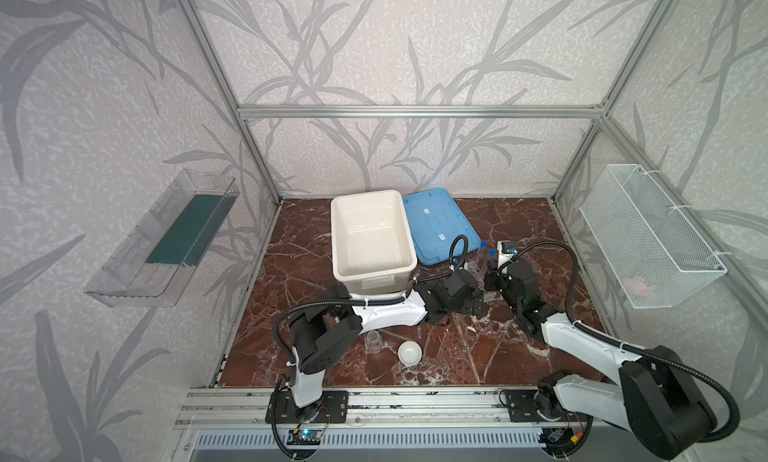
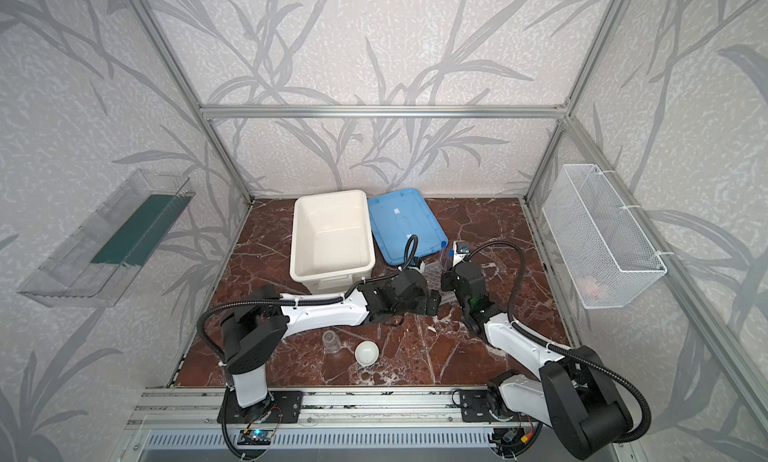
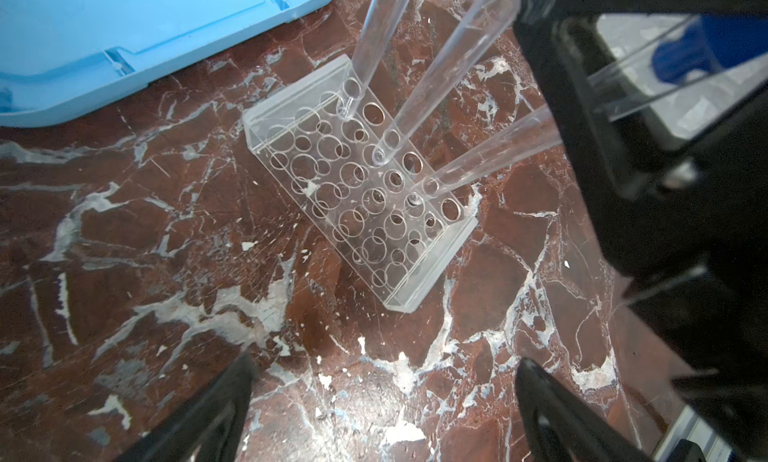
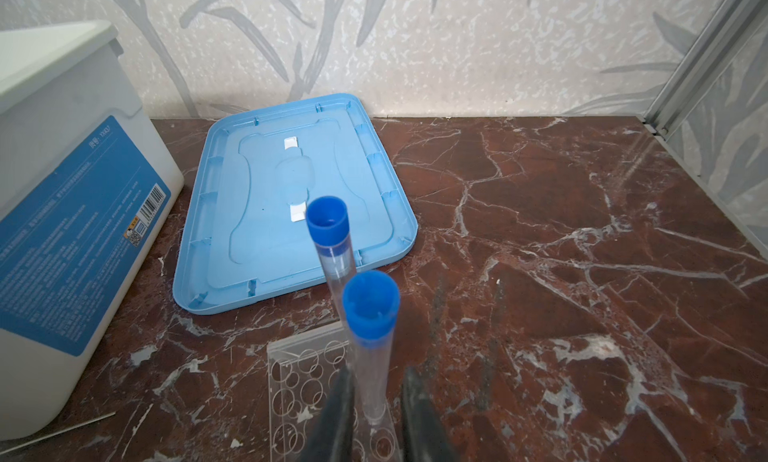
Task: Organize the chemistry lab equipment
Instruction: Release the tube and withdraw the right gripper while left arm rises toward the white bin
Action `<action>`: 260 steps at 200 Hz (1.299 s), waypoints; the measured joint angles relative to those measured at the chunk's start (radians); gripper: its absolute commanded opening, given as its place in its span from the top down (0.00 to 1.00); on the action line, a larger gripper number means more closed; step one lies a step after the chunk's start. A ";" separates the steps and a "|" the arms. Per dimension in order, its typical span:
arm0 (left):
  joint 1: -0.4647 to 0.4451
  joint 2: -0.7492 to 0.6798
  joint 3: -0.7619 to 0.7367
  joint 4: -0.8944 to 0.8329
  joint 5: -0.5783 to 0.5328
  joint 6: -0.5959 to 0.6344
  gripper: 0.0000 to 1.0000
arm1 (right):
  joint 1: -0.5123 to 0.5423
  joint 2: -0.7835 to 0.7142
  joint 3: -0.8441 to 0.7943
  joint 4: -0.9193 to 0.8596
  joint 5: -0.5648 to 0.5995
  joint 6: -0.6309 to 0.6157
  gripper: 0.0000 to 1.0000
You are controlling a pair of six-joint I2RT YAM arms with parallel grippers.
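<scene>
A clear grid-holed rack [image 3: 357, 198] [image 4: 299, 381] lies on the marble floor with three clear test tubes standing along one edge [image 3: 374, 44] [image 3: 440, 73] [image 3: 490, 152]. In the right wrist view two blue caps show, one far [image 4: 327, 219] and one near [image 4: 370, 306]. My right gripper [image 4: 378, 372] is shut narrowly on the near tube, whose foot sits in a rack hole. My left gripper [image 3: 386, 362] hangs open over bare floor just short of the rack, holding nothing. A small glass jar [image 1: 374, 341] and a round white dish [image 1: 409, 352] stand near the front.
The white tub [image 1: 345, 239] and its blue lid [image 1: 436, 227] lie behind the rack. A thin rod [image 4: 62, 433] lies beside the tub. A wire basket [image 1: 648, 235] hangs on the right wall, a clear shelf [image 1: 162, 239] on the left wall.
</scene>
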 measured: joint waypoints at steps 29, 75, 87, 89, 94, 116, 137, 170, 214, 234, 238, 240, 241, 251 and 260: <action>0.011 -0.002 -0.021 0.011 0.008 -0.010 0.01 | 0.005 0.009 -0.002 0.004 0.045 0.020 0.71; 0.016 -0.045 -0.032 0.010 0.024 -0.003 0.01 | 0.005 -0.060 -0.002 -0.076 0.072 0.061 0.25; 0.016 -0.076 -0.032 0.010 0.036 0.007 0.01 | 0.005 -0.124 0.000 -0.127 0.074 0.073 0.13; 0.016 -0.081 -0.032 0.010 0.038 0.009 0.01 | 0.005 -0.136 0.001 -0.136 0.078 0.074 0.11; 0.016 -0.099 -0.032 0.010 0.047 0.014 0.01 | 0.005 -0.163 0.005 -0.158 0.079 0.078 0.01; 0.016 -0.175 -0.032 0.010 0.082 0.026 0.01 | 0.005 -0.282 0.043 -0.262 0.097 0.101 0.01; 0.016 -0.252 -0.022 -0.003 0.114 0.037 0.01 | 0.002 -0.383 0.089 -0.364 0.094 0.124 0.01; 0.017 -0.370 0.018 -0.077 0.113 0.079 0.01 | -0.044 -0.473 0.199 -0.519 -0.025 0.147 0.01; 0.115 -0.566 0.026 -0.227 0.150 0.137 0.01 | -0.109 -0.473 0.345 -0.674 -0.306 0.161 0.01; 0.238 -0.605 0.058 -0.340 0.189 0.129 0.01 | -0.106 -0.448 0.416 -0.759 -0.397 0.149 0.01; 0.259 -0.607 0.067 -0.362 0.190 0.126 0.01 | -0.104 -0.440 0.431 -0.774 -0.409 0.147 0.00; 0.271 -0.607 0.073 -0.377 0.192 0.126 0.01 | -0.101 -0.434 0.439 -0.784 -0.415 0.145 0.01; 0.278 -0.607 0.077 -0.386 0.193 0.126 0.01 | -0.101 -0.430 0.444 -0.789 -0.420 0.145 0.01; 0.322 -0.604 0.105 -0.449 0.197 0.126 0.01 | -0.092 -0.406 0.481 -0.821 -0.448 0.142 0.01; 0.357 -0.599 0.135 -0.514 0.201 0.126 0.01 | -0.073 -0.381 0.510 -0.839 -0.462 0.139 0.01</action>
